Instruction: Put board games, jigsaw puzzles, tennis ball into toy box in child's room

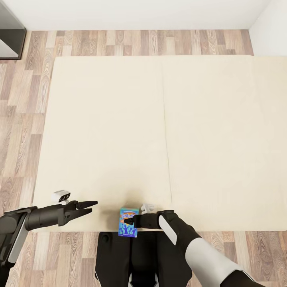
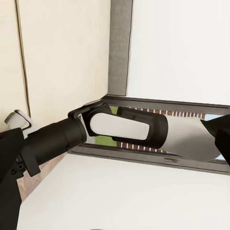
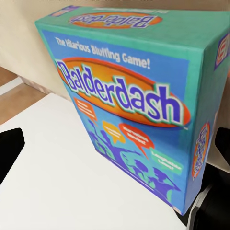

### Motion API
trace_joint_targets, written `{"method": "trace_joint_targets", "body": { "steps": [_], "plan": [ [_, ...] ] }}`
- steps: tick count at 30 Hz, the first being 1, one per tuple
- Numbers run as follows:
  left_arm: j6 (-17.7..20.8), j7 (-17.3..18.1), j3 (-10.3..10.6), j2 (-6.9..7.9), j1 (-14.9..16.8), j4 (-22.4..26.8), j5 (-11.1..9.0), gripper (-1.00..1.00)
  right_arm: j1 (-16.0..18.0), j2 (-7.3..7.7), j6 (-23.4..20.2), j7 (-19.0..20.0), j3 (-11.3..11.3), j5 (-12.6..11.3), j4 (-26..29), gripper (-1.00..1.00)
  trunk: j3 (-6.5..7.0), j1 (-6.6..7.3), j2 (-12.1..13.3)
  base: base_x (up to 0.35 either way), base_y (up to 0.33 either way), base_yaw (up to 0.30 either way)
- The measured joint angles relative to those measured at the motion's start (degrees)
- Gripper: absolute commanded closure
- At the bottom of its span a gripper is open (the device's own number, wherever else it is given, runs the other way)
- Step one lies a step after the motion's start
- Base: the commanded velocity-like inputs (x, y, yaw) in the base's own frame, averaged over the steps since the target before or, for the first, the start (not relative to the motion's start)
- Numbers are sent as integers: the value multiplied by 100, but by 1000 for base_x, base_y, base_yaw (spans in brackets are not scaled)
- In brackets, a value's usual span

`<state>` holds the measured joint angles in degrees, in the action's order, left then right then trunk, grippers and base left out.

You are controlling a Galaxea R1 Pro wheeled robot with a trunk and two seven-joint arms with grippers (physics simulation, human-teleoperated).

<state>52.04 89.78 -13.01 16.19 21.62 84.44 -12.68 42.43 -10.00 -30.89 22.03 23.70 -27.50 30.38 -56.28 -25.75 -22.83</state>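
Head view: right gripper (image 1: pixel 133 220) closed on the game (image 1: pixel 128 222) at the bed's (image 1: pixel 159 131) near edge; best kept firm and level while carrying. Left gripper (image 1: pixel 89 206) wide open, empty.

Right wrist view: game (image 3: pixel 139 100) upright, long axis vertical, "Balderdash" face toward camera.

Our left arm reaches in from the left edge of the head view, forearm level, its gripper (image 1: pixel 89 207) pointing right with the fingers (image 1: pixel 87 204) spread open on nothing. Our right arm bends in from the lower right, its gripper (image 1: pixel 130 220) pointing left, fingers pressed against a blue box (image 1: pixel 128 222) just ahead of our trunk.
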Motion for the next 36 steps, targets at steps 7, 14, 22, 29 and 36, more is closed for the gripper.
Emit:
{"method": "trace_joint_targets", "body": {
  "steps": [7, 14, 22, 29, 36],
  "plan": [
    [1, 0, 0, -3, 0, 0, 0, -100, 0, 0, 15, 1, 8, 1, 7, -100, 0, 0, 0, 0, 0, 0],
    [0, 0, 0, 2, 0, 0, 0, -100, 0, 0, 18, 0, 23, 1, 10, -100, 0, 0, 0, 0, 0, 0],
    [0, 0, -6, 5, 0, 0, 3, -100, 0, 0, 18, 0, 27, 1, 10, -100, 0, 0, 0, 0, 0, 0],
    [0, 0, -8, 5, 0, 0, 1, -100, 0, 0, 19, 2, 31, 3, 10, -100, 0, 0, 0, 0, 10, 0],
    [0, 0, -9, 5, 0, 0, 4, -100, 0, 0, 19, 2, 32, 3, 10, -100, 0, 0, 0, 0, 77, 0]
  ]
}}
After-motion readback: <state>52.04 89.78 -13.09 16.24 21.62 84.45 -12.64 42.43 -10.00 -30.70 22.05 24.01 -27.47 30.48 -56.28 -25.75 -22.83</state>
